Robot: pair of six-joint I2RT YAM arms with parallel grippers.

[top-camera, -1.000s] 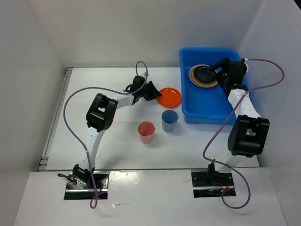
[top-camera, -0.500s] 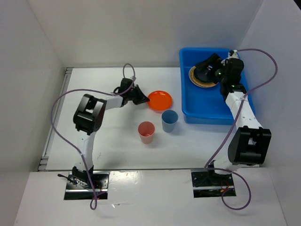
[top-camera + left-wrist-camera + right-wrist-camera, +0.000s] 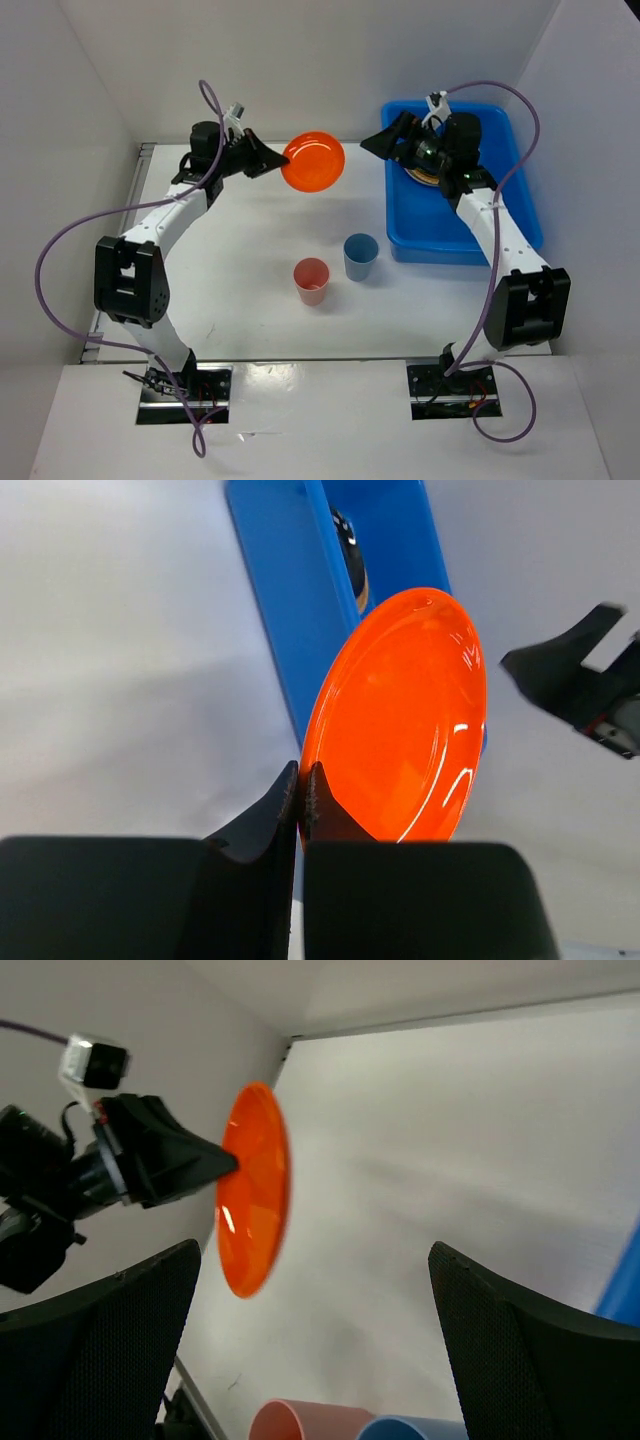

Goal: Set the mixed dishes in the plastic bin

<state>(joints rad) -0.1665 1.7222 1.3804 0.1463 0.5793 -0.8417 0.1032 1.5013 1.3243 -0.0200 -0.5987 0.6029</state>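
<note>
The orange plate is clear of the table, held on edge by its rim in the left gripper. Those jaws are pinched almost flat together on that rim, so the disc projects straight out ahead of the fingertips with its hollow face turned to the wrist camera. A rim pinch is judged the only workable hold on so shallow a dish, which accounts for the tilt. Ahead of the left gripper and beyond the plate stands the plastic bin; the plate is short of its near wall, not yet over the opening, so the carry is assessed as mid-way. The right gripper hangs above the bin's left rim, facing the plate across a gap, with its fingers spread wide and nothing between them. This posture suggests it is either pulling clear of the bin or presenting for a hand-over; the frames do not settle which. Beneath the right arm, inside the bin, a dark dish on a tan one is partly visible. The pink cup and blue cup stand upright on the table, just beside each other, below both grippers and untouched. Principal risk: the plate pivoting in the pinch.
</note>
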